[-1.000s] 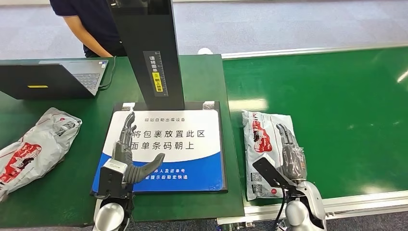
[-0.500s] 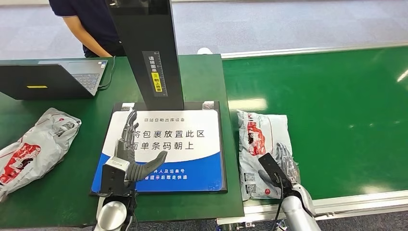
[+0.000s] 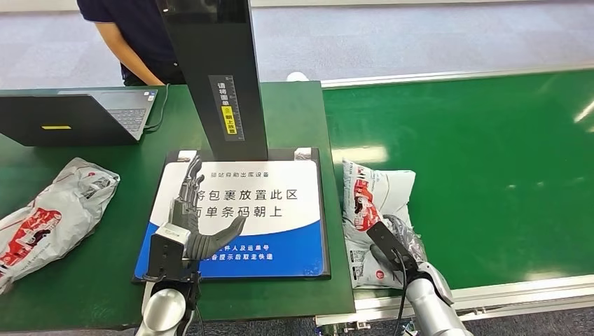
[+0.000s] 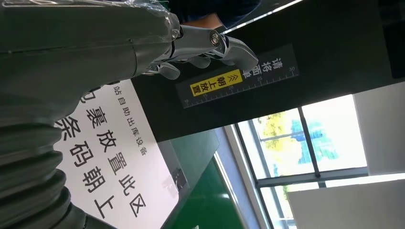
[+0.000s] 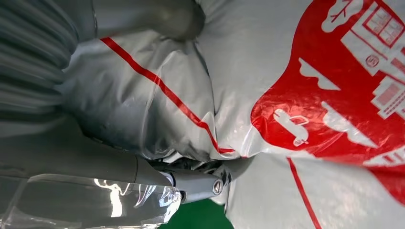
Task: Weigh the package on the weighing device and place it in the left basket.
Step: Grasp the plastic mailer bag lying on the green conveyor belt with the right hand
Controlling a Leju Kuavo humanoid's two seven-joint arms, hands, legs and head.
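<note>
A white-grey package (image 3: 375,203) with red print lies on the green belt just right of the weighing device. My right hand (image 3: 401,241) grips its near end, and the bag is bunched up there. In the right wrist view the thumb (image 5: 172,19) presses one face of the package (image 5: 296,95) while the fingers (image 5: 200,183) curl around the other face. The weighing device has a blue and white plate (image 3: 280,210) and a black column (image 3: 217,77). My left hand (image 3: 189,217) hovers over the plate's left part, fingers stretched out and holding nothing; they point at the column (image 4: 267,71).
A second package (image 3: 49,217) lies at the table's left. An open laptop (image 3: 77,115) stands at the back left, and a person (image 3: 133,35) stands behind it. The green conveyor belt (image 3: 490,154) stretches to the right, with a metal rail along its near edge.
My right hand has moved down and closed around the package's near end; the bag has crumpled and shifted slightly left. The left hand has barely moved.
</note>
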